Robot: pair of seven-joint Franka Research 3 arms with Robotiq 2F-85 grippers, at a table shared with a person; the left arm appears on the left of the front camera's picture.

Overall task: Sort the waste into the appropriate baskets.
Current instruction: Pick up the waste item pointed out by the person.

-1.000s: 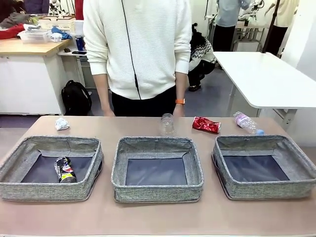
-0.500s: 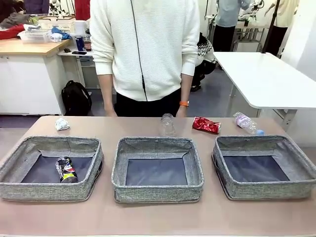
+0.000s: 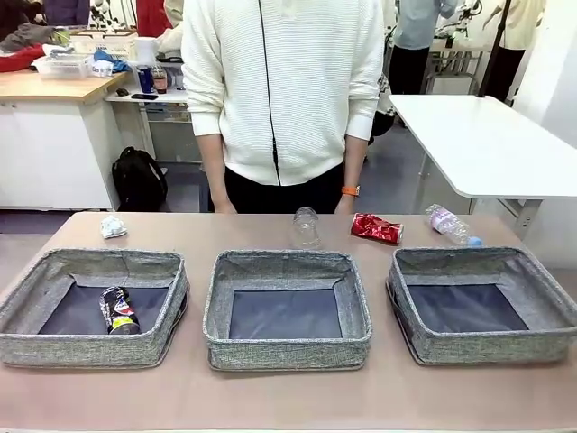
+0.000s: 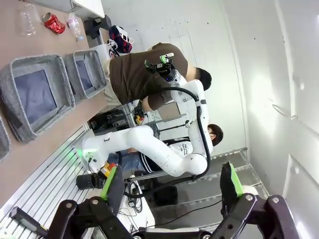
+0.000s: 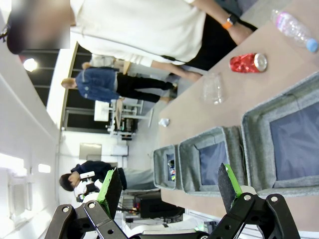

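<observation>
sorting early: dark can (image 3: 118, 309) in left basket (image 3: 90, 350), left gripper (image 4: 169, 181) and right gripper (image 5: 168, 183) spread empty, next i'd fetch red can (image 3: 377, 228) near table (image 3: 270, 397) far edge.

The person (image 3: 290, 90) (white sweater) has stepped sideways toward the robot's right.

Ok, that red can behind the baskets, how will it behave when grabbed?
The red can looks crushed and dented, so it probably won't roll far. Likely empty and light, it may skid on the smooth table when nudged. Its crumpled walls would probably give further if squeezed.
</observation>
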